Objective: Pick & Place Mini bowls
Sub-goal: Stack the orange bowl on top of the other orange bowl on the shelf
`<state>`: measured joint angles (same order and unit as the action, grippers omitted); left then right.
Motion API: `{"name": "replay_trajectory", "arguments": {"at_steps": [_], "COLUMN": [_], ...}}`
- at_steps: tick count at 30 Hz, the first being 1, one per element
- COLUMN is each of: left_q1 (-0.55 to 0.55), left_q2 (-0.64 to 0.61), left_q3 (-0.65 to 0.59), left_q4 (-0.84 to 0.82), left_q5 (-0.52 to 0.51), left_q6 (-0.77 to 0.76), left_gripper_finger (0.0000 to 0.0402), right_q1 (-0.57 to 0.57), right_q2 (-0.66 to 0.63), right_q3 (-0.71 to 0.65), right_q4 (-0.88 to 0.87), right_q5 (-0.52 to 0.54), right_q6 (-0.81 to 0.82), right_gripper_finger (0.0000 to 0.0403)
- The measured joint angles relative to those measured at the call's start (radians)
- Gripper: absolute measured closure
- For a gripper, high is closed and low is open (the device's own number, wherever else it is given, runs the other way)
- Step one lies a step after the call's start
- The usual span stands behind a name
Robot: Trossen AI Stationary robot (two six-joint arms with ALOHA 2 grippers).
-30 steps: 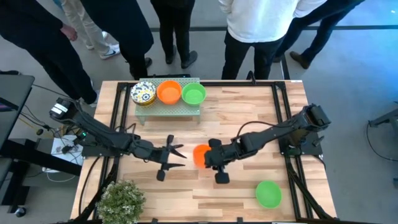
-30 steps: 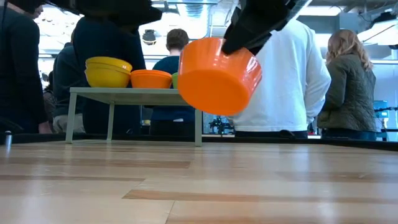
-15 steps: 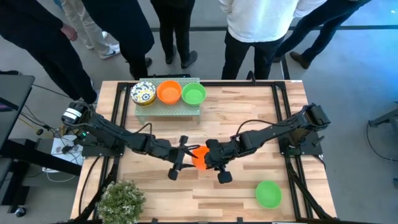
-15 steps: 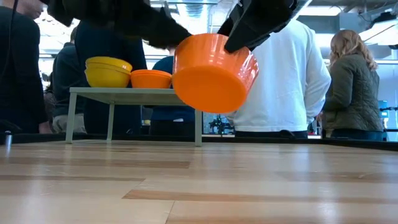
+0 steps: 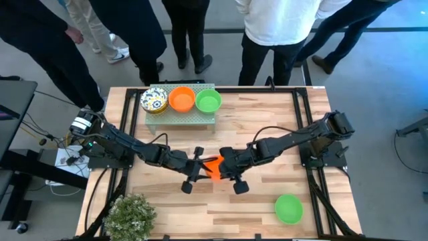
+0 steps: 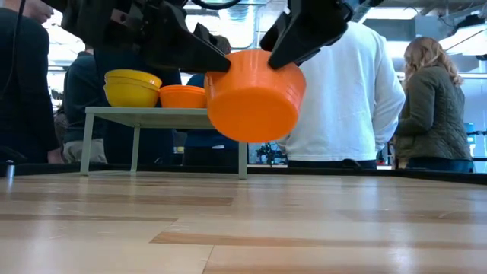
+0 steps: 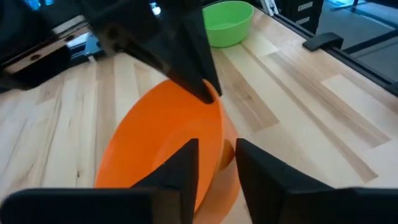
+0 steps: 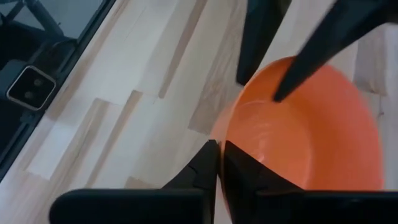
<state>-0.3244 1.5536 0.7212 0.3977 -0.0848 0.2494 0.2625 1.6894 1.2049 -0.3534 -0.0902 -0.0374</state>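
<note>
An orange mini bowl (image 5: pixel 211 165) hangs above the table's middle, and my right gripper (image 5: pixel 219 169) is shut on it. My left gripper (image 7: pixel 217 165) is open at the bowl's opposite, left side. One of its fingers (image 7: pixel 186 167) is inside the rim and the other (image 7: pixel 249 168) outside. I cannot tell whether they touch it. A green mini bowl (image 5: pixel 289 208) sits on its base at the near right. On a small shelf (image 5: pixel 182 115) at the far side stand a floral bowl (image 5: pixel 154 100), an orange bowl (image 5: pixel 181 99) and a green bowl (image 5: pixel 208 101). My right gripper pinches the orange bowl's rim (image 8: pixel 231 134) on its right side, with one finger inside the bowl and one outside. The fingers come slanting down from the table's right. The bowl (image 6: pixel 251 95) hangs tilted, well clear of the tabletop.
A leafy potted plant (image 5: pixel 130 214) stands at the near left corner. Several people stand beyond the far edge. Bare wood lies between the shelf and the held bowl and along the near edge.
My left gripper has moved toward the table's right and slightly down, up to the orange bowl, so its fingers now stand on either side of the rim. My right gripper has rolled a little, and the bowl has tipped with it while staying lifted.
</note>
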Motion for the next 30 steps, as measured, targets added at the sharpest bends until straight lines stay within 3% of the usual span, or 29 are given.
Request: {"name": "replay_trajectory", "arguments": {"at_steps": [9,16,19,24,30], "left_q1": [0.004,-0.037,-0.072,-0.089,-0.065], "left_q2": [0.001,-0.001,-0.022,-0.077,-0.191], "left_q3": [0.000,0.000,0.002,0.090,0.209], "left_q4": [-0.024,-0.015,-0.026,-0.254,-0.567], "left_q5": [0.037,0.031,-0.026,-0.075,-0.216], "left_q6": [0.006,-0.017,-0.022,-0.023,-0.022], "left_gripper_finger": [0.0391,0.0392,0.0393,0.0394,0.0390], "right_q1": [-0.018,-0.011,-0.002,-0.001,-0.001], "right_q2": [-0.002,-0.019,-0.038,-0.090,-0.216], "right_q3": [0.001,0.109,0.195,0.245,0.210], "right_q4": [0.060,-0.074,-0.174,-0.321,-0.404], "right_q5": [0.006,0.019,0.049,0.143,0.224], "right_q6": [-0.061,-0.078,-0.077,-0.071,-0.020], "right_gripper_finger": [0.0350,0.0318,0.0310,0.0308,0.0308]}}
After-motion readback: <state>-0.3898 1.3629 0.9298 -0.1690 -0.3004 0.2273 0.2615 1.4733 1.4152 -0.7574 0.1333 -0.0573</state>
